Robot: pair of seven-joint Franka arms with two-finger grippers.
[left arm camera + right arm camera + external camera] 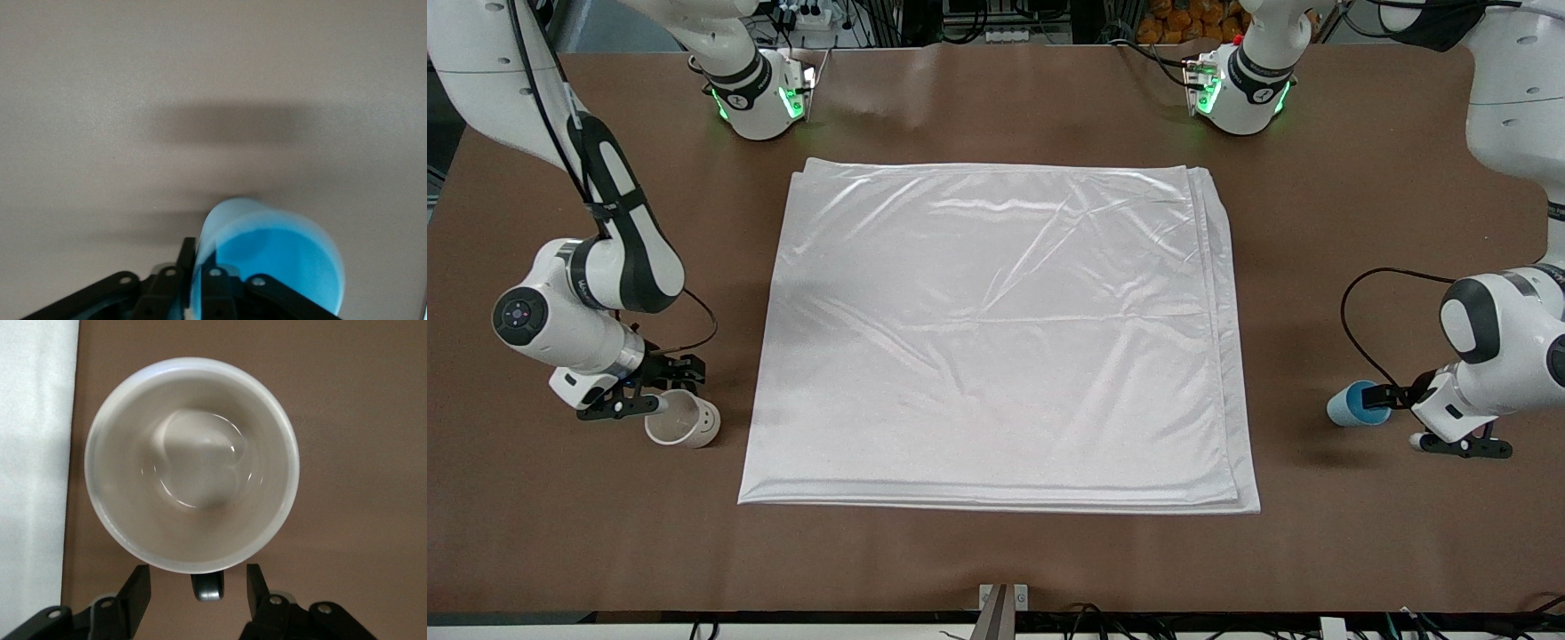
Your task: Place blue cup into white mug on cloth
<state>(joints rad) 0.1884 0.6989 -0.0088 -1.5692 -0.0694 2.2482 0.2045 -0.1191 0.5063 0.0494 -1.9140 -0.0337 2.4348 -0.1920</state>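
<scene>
The blue cup is low over the bare table at the left arm's end, roughly upright, off the cloth. My left gripper is shut on its rim. In the left wrist view the left gripper pinches the wall of the blue cup, one finger inside and one outside. The white mug sits on the table at the right arm's end, just off the cloth's edge. In the right wrist view my right gripper is open, its fingers on either side of the mug's dark handle without touching it.
The cloth lies flat across the middle of the brown table, its edge close beside the white mug. Both arm bases stand along the table edge farthest from the front camera. A cable loops by the left arm.
</scene>
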